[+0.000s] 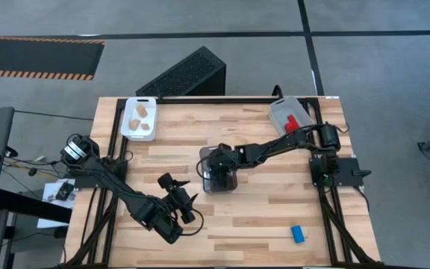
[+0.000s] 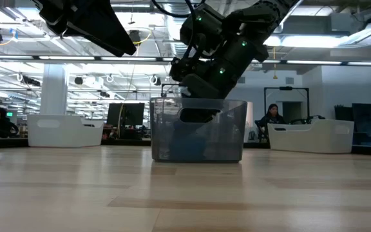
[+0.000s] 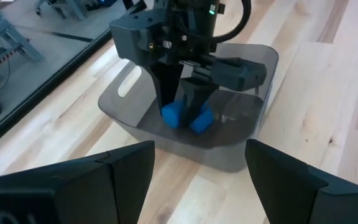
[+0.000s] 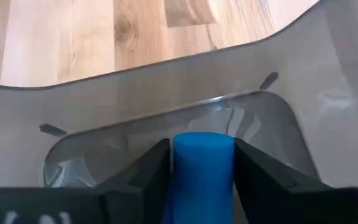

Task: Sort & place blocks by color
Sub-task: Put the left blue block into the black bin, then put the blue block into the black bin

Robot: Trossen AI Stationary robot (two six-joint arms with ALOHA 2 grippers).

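Right gripper is lowered into the clear smoky tray at the table's middle. Its fingers are seen on either side of a blue block, close against it; whether the block is still clamped cannot be told. A second blue block lies just beside it on the tray floor.

Left gripper hangs above the table near its front-left, aimed at the tray, fingers spread wide and empty.

One more blue block is left on the bare wood near the front-right, well apart from the tray. Light wood blocks are held in the white tray at the back-left; a red block is in the grey tray at the back-right.
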